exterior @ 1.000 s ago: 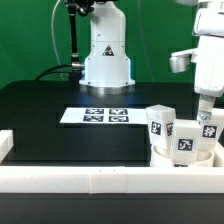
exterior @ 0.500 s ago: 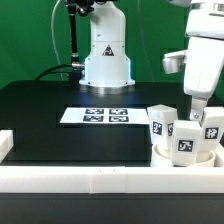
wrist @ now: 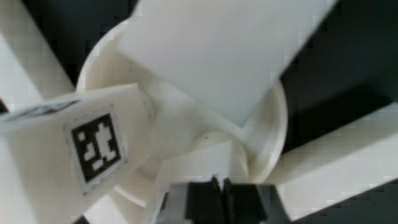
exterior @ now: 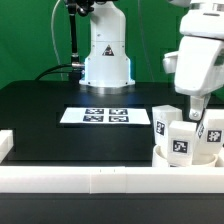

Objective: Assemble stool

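Observation:
The stool's parts lie bunched at the exterior view's right. The round white seat (exterior: 182, 160) lies low against the front rail, and three tagged legs (exterior: 160, 122) (exterior: 183, 141) (exterior: 211, 131) stand on or beside it. My gripper (exterior: 196, 108) hangs just above the gap between the two legs nearer the right, and its fingertips are hidden among them. In the wrist view the dark fingers (wrist: 199, 200) are pressed together, shut, with nothing visible between them. They sit at the rim of the seat (wrist: 267, 130), beside one tagged leg (wrist: 89, 140).
The marker board (exterior: 97, 116) lies flat mid-table. A white rail (exterior: 90, 178) runs along the front, and another (exterior: 5, 146) stands at the exterior view's left. The robot base (exterior: 106, 55) stands at the back.
The gripper has moved toward the exterior view's left. Its jaws have gone from open to shut.

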`<state>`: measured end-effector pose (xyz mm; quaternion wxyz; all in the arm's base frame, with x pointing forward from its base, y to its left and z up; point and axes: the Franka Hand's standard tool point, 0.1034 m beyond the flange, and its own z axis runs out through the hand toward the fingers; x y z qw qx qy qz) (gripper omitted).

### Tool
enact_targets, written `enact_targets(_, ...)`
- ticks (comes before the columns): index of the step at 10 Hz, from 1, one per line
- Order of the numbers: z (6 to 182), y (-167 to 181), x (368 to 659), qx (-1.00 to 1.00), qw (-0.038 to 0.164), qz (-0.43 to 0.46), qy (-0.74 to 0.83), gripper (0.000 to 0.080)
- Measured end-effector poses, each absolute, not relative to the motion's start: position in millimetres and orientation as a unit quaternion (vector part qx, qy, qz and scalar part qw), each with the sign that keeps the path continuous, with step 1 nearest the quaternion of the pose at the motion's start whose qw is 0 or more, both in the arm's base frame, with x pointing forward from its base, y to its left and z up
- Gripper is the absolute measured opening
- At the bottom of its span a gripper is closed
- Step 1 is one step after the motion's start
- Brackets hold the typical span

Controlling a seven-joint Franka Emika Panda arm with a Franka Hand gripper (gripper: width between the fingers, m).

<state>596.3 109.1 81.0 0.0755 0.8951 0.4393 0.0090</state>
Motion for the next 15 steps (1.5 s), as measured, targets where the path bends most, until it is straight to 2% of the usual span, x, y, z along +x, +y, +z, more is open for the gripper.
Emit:
enact_targets(3, 81.0, 108, 596, 0.904, 0.076, 0.010, 0.421, 0.0001)
enact_targets(4, 81.5, 108, 597, 0.901, 0.077, 0.008, 0.426, 0.0095)
enact_targets(5, 85.1, 110, 603, 0.891, 0.080, 0.004, 0.447, 0.0277)
enact_targets(6, 87.7, 112, 607, 0.879, 0.081, -0.004, 0.470, 0.0414)
enact_targets(7, 89.8, 114, 612, 0.870, 0.080, -0.020, 0.486, 0.0414)
enact_targets(8, 90.5, 119, 613, 0.869, 0.077, -0.033, 0.488, 0.0591)
enact_targets(9, 89.8, 117, 614, 0.870, 0.078, -0.029, 0.487, 0.0631)
enact_targets(15, 85.2, 124, 614, 0.869, 0.077, -0.030, 0.488, 0.0649)
